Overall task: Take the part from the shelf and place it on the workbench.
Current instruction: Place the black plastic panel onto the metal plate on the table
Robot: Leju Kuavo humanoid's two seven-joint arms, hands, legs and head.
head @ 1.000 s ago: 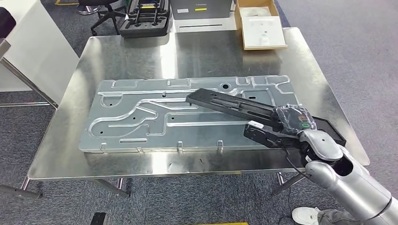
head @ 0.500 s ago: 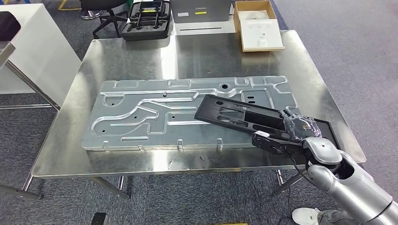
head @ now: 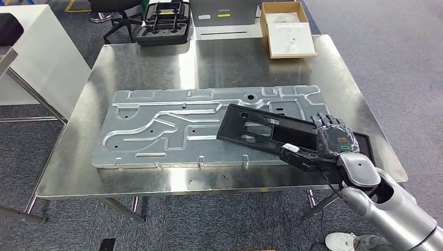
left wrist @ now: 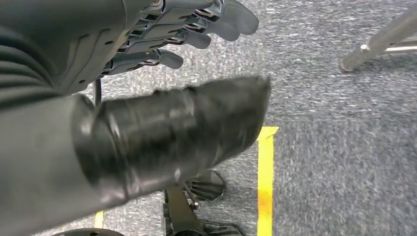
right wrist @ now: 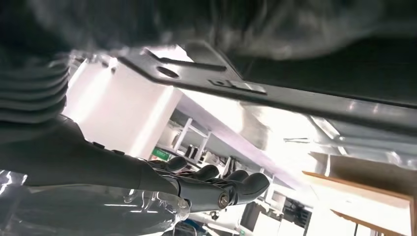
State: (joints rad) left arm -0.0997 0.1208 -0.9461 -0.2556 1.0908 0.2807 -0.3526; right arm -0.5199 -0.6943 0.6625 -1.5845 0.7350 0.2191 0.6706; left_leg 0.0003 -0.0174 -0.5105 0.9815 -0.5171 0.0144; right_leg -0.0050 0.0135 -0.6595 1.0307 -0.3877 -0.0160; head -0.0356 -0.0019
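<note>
Resting on workbench (head: 219, 57), apparently: part (head: 271, 130)

Head camera: we look forward and steeply down from high on the body onto the steel workbench (head: 219, 57), wide enough to take in all its edges and the grey carpet (head: 386, 52) around it; our right arm enters at the lower right corner. Left wrist camera: we sit close behind the left hand (left wrist: 162, 34), facing down at carpet, a yellow floor tape (left wrist: 265, 182) and a table leg (left wrist: 378, 42). Right wrist camera: we sit very close behind the right hand (right wrist: 162, 184), turned, with the black part (right wrist: 295, 98) right at the lens. It shares the right hand and the black part with the head view.
</note>
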